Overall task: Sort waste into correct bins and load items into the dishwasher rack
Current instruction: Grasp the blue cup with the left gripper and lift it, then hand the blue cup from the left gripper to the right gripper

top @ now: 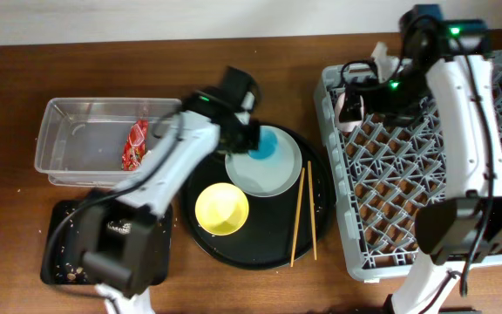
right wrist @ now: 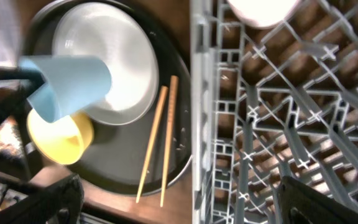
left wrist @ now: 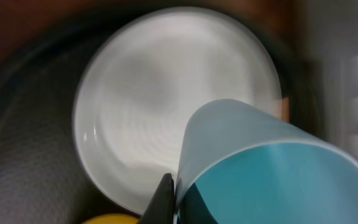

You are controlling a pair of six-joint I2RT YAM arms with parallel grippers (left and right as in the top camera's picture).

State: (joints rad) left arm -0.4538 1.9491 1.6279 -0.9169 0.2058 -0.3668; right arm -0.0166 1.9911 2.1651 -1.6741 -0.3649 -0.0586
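Note:
My left gripper [top: 253, 139] is shut on the rim of the small blue cup [top: 265, 146] and holds it tilted above the pale grey plate [top: 264, 170]. In the left wrist view two fingers pinch the cup wall [left wrist: 272, 174] over the plate [left wrist: 148, 106]. The yellow bowl [top: 222, 209] and two wooden chopsticks [top: 301, 214] lie on the round black tray. My right gripper [top: 354, 87] is open wide and empty [right wrist: 185, 199] over the dishwasher rack's [top: 434, 174] left edge. The pink cup [right wrist: 260, 9] sits in the rack's far left corner.
The clear tub [top: 68, 144] at the left holds the red wrapper [top: 134, 144]. The shallow black tray [top: 59, 253] in front of it holds crumbly scraps. The round black tray [top: 321, 227] lies between the bins and the rack.

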